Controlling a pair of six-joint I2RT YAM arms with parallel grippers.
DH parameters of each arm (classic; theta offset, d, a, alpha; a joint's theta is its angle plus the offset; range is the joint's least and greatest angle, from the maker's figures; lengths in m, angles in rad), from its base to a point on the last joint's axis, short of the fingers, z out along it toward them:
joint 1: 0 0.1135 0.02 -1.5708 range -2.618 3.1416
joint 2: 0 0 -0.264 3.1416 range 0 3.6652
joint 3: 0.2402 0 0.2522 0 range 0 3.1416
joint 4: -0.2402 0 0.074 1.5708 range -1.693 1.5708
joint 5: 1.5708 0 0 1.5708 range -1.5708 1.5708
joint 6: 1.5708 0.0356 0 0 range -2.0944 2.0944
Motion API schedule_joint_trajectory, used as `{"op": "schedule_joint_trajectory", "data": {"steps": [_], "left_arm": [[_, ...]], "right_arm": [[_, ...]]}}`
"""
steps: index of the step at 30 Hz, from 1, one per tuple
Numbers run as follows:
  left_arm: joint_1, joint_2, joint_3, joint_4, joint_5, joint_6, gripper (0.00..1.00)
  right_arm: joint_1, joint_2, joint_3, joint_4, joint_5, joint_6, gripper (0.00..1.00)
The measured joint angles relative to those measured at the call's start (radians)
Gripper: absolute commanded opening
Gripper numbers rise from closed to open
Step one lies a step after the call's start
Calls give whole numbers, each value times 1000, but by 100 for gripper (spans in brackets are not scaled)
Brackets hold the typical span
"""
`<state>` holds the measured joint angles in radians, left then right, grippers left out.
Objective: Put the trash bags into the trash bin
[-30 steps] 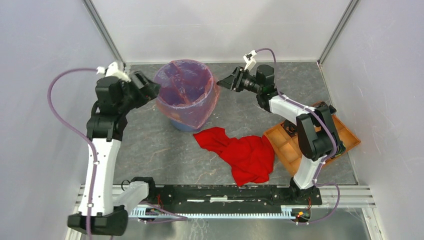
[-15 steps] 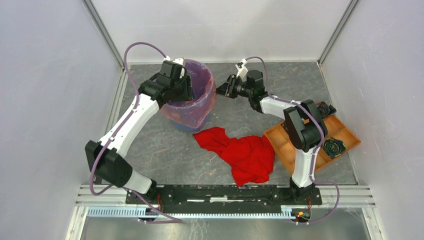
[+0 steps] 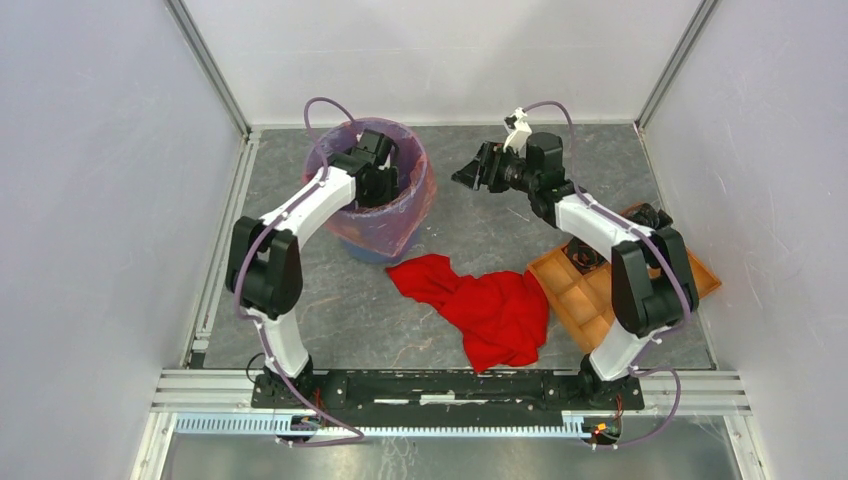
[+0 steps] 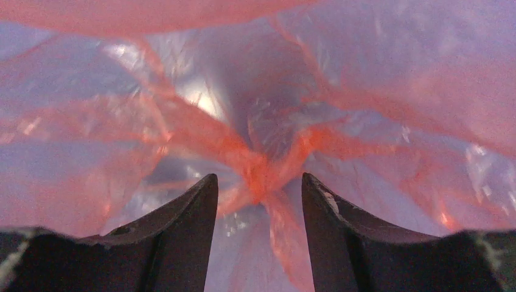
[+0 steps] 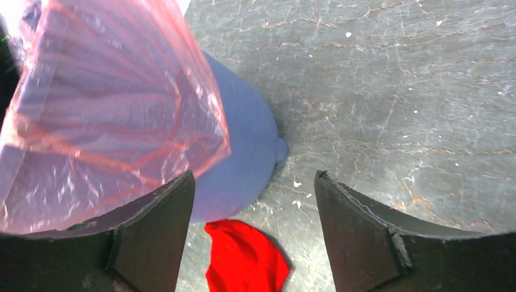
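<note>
Grey table (image 3: 480, 225): bag (image 3: 402, 212) is found lining bin (image 3: 362, 250). Left gripper (image 4: 258, 177) is sunk inside, jaws parted about a fold. Right gripper (image 5: 254, 174) is held agape, empty, beside the bin. Cloth (image 3: 490, 305) and tray (image 3: 590, 292) are noted nearer.

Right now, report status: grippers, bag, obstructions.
Left gripper open inside trash bin, film between jaws. Right gripper open, outside. Trash bag lines bin, draped over rim. Red cloth beside bin.

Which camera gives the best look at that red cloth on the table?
The top external view: the whole red cloth lies crumpled on the table between the blue bin and the orange tray. The right wrist view catches only one corner of it beside the bin. The left wrist view shows none, only bag film.
</note>
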<state>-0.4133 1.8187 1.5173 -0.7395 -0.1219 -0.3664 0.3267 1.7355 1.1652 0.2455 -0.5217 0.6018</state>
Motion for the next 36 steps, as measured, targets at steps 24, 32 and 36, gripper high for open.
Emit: {"op": "schedule_joint_trajectory", "data": {"steps": [24,32,36], "left_arm": [[32,-182,-16,29,58,-2,88],[32,-375,5,13,165,-2,100],[32,-473,5,11,233,-2,100]], "right_arm": [[10,-212,-22,-301,195,-308,98],[93,-220,153,-409,275,-362,98],[169,-215,235,-438,320,-363,98]]}}
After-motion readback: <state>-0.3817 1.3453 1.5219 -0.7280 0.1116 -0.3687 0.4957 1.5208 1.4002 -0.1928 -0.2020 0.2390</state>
